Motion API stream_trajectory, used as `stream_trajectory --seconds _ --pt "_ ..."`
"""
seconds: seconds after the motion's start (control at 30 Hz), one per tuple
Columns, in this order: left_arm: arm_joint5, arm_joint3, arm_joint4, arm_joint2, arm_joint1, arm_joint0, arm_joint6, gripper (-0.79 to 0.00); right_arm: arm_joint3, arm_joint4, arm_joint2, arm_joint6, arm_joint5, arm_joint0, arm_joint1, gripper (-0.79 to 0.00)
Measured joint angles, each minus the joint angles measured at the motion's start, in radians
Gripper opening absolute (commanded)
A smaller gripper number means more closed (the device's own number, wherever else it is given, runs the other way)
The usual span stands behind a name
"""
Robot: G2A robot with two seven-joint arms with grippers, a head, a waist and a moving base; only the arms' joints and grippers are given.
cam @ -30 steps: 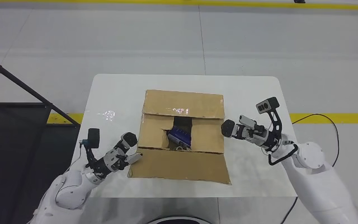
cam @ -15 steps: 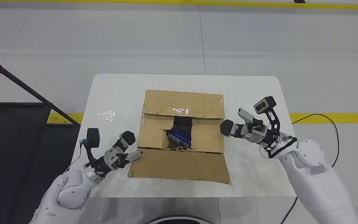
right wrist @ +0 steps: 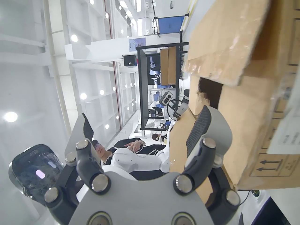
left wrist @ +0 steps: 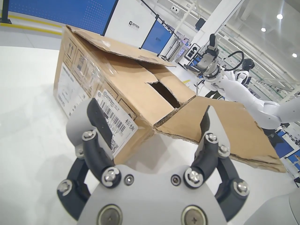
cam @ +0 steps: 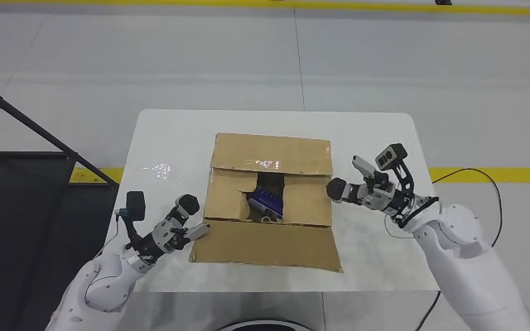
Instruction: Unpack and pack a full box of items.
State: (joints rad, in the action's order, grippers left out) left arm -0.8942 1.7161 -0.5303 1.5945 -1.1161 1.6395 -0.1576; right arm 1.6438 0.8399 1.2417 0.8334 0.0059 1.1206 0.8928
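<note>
**Item 1: cardboard box**. It stands upright in the middle of the white counter.
- Far flap: leaning inward over the far part of the box top.
- Near flap: folded out toward the near edge.
- Side flaps: lying down over the opening with a dark gap between them.
- Judgement: unpacking is at its very start, as the opening looks too narrow to reach through.

**Item 2: blue item**. It sits inside the box and shows through the gap. Too much is hidden to tell what kind of thing it is.

**Item 3: left end effector**.
- Place: at the box's near-left corner, by the left end of the near flap.
- State: fingers spread wide and holding nothing. The flap's corner lies between them, unpinched.
- Pose: the forearm is low, coming in from the counter's near-left corner, with the wrist aimed at the box.
- Judgement: it is likely placed there to take that flap or steady the box.

**Item 4: right end effector**.
- Place: beside the box's right wall, about level with its top edge.
- State: wide open and empty. One finger is just beside the cardboard, and I cannot tell whether it touches.
- Pose: the arm enters from the near-right corner with the wrist rolled onto its side.
- Judgement: it is probably set there to get at the right side flap.
</note>
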Motion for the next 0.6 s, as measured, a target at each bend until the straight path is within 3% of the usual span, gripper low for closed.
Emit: stream_trajectory --seconds 0.33,0.6 --pt "0.0 0.0 0.0 0.0 0.0 0.0 0.0 0.0 -0.024 -0.036 -0.03 -0.044 0.101 -0.033 0.014 0.0" --pt "0.0 0.0 0.0 0.0 0.0 0.0 0.0 0.0 -0.053 -0.05 -0.056 -0.109 0.092 -0.057 0.031 0.0"
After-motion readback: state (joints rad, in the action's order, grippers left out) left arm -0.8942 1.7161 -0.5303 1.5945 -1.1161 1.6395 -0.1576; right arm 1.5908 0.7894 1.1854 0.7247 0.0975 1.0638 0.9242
